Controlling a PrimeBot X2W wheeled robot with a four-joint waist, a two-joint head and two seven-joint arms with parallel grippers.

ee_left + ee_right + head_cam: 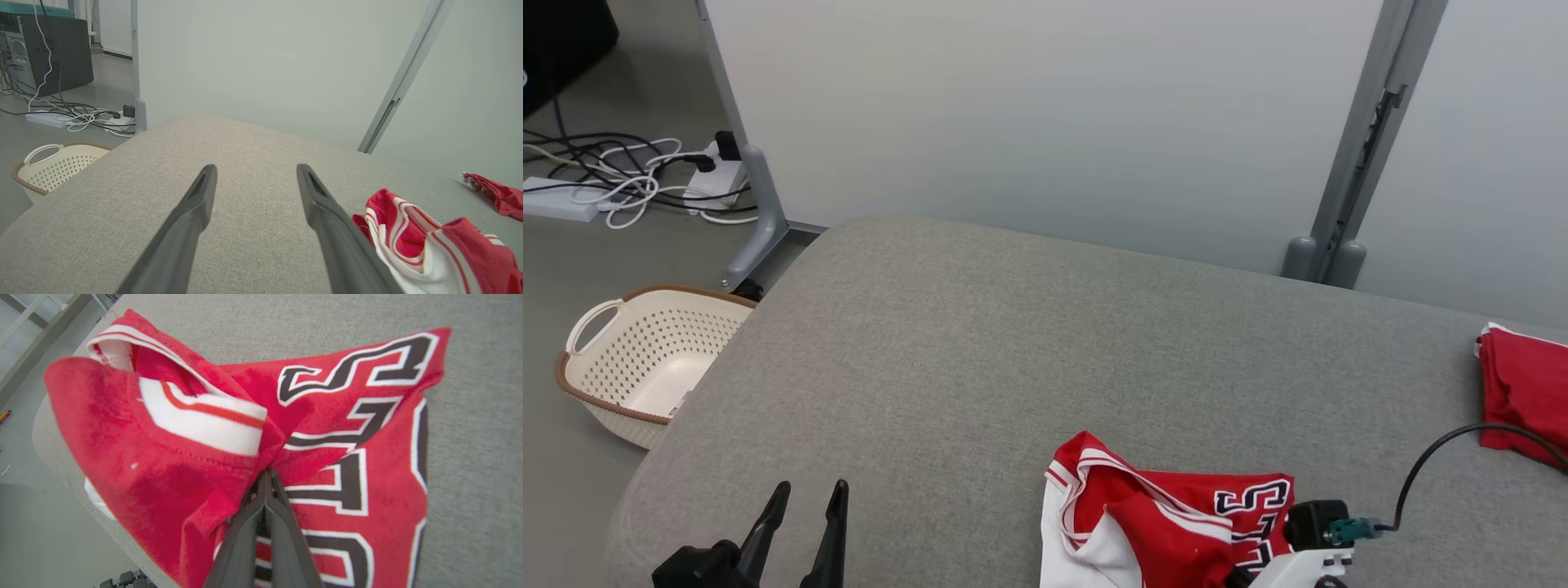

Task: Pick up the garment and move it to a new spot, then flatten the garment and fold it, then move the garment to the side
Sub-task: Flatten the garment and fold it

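Note:
The garment [1160, 523] is a red jersey with white trim and black letters, crumpled at the near edge of the grey padded table [980, 343]. In the right wrist view my right gripper [265, 473] is shut, its two fingertips pressed together on a pinched fold of the garment [196, 428]. In the head view its white wrist [1307, 563] sits over the jersey's right part. My left gripper [805, 494] stands open at the lower left over bare table, well left of the jersey. The left wrist view shows its spread fingers [196, 204] and the garment [425, 241] to their right.
A second red cloth [1523, 396] lies folded at the table's right edge. A cream perforated laundry basket [637, 359] stands on the floor left of the table. Cables and power strips [629, 184] lie on the floor behind it. A pale partition wall [1045, 114] backs the table.

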